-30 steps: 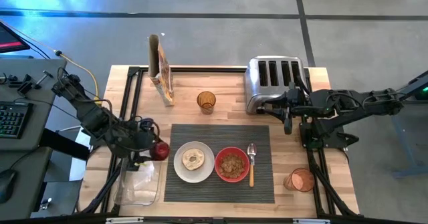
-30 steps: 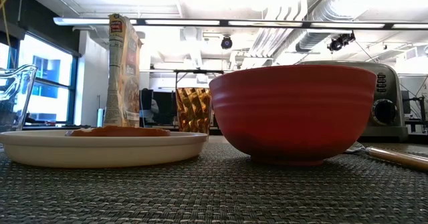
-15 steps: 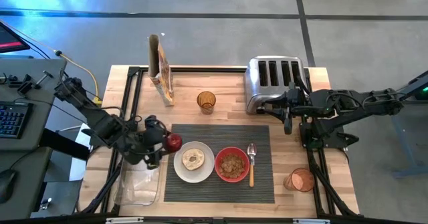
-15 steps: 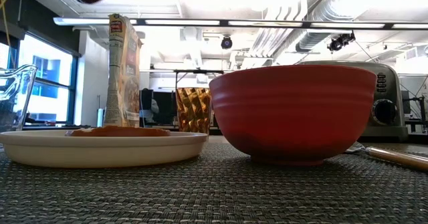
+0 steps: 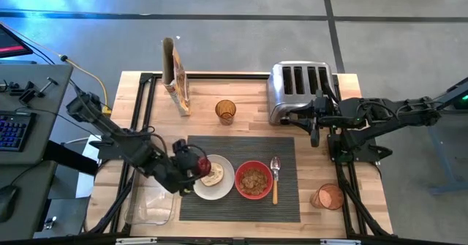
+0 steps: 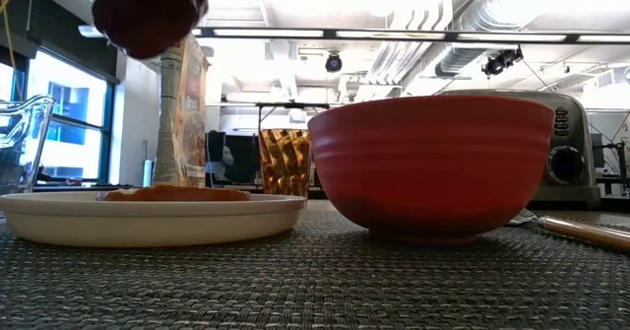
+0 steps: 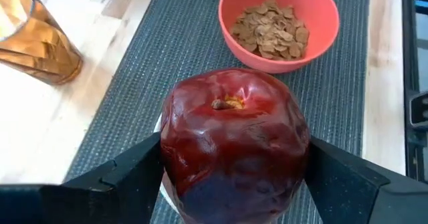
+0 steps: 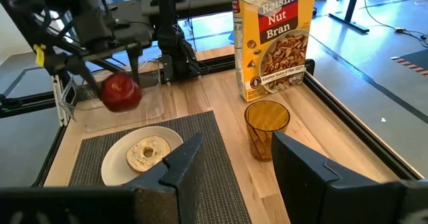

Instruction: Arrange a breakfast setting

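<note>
Left claw [image 5: 191, 166] is gripping the dark red apple [image 5: 202, 165] just above the white plate's [image 5: 219, 189] edge; the low and right wrist cams show the air gap. Right claw [image 5: 316, 123] sits unclenched beside the toaster [image 5: 301, 88].

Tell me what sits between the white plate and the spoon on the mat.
The red bowl of cereal flakes sits between the white plate and the spoon, clearest in the high view.

Open workshop with a grey floor [image 5: 241, 40]
White ceiling [image 6: 295, 0] carries pipes [image 6: 433, 44] and strip lights [image 6: 394, 34]; a window [image 6: 69, 123] glows blue.
</note>
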